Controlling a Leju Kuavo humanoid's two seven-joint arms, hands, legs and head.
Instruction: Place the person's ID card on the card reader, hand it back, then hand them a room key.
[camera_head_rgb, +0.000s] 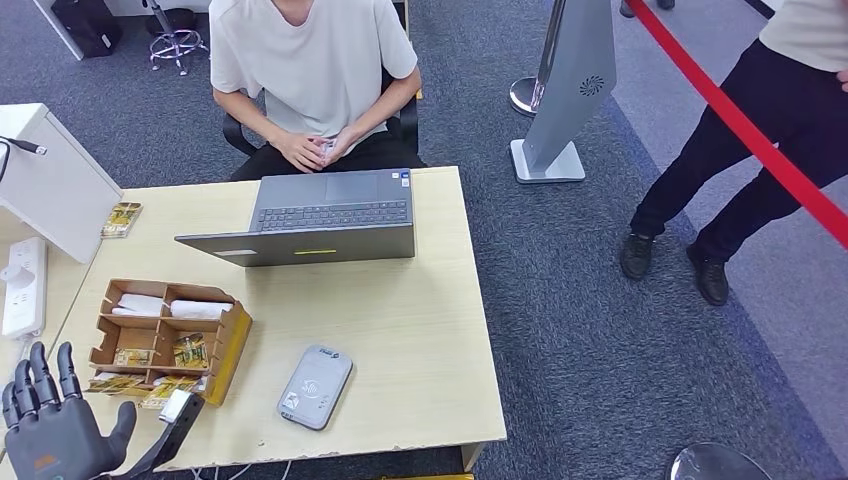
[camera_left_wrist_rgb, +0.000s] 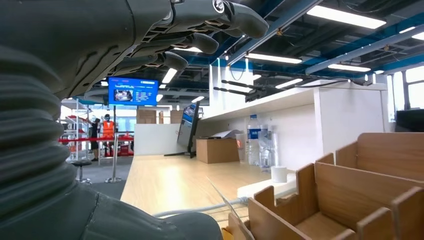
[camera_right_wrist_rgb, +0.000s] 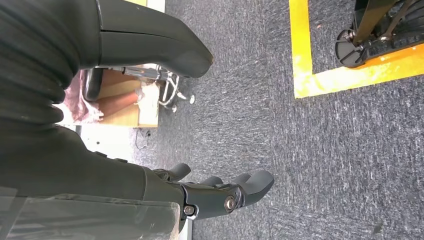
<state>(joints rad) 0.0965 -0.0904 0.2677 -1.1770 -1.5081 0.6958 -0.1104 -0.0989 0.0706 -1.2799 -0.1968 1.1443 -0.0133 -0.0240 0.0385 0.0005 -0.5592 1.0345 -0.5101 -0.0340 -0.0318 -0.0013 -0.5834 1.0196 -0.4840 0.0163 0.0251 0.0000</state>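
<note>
Hovering at the near left table corner, the left hand (camera_head_rgb: 50, 425) is spread and empty beside the wooden organizer (camera_head_rgb: 165, 335). Right of it lies the card reader (camera_head_rgb: 315, 386). The ID card (camera_head_rgb: 326, 148), probably thin, stiff and slippery, sits in the person's hands (camera_head_rgb: 315, 150) beyond the laptop (camera_head_rgb: 320, 225); pinching its edges seems best. The right hand (camera_right_wrist_rgb: 220, 192) hangs empty, fingers loosely apart, over carpet.

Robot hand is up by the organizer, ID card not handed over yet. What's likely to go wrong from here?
1. The left robot hand is open close beside the wooden organizer; reaching forward may knock it or the loose cards in front of it.
2. The seated person's hands sit behind the open laptop, so a handover reach may clip its lid.
3. The card reader lies near the table's front edge; a nudge might push it off.
</note>
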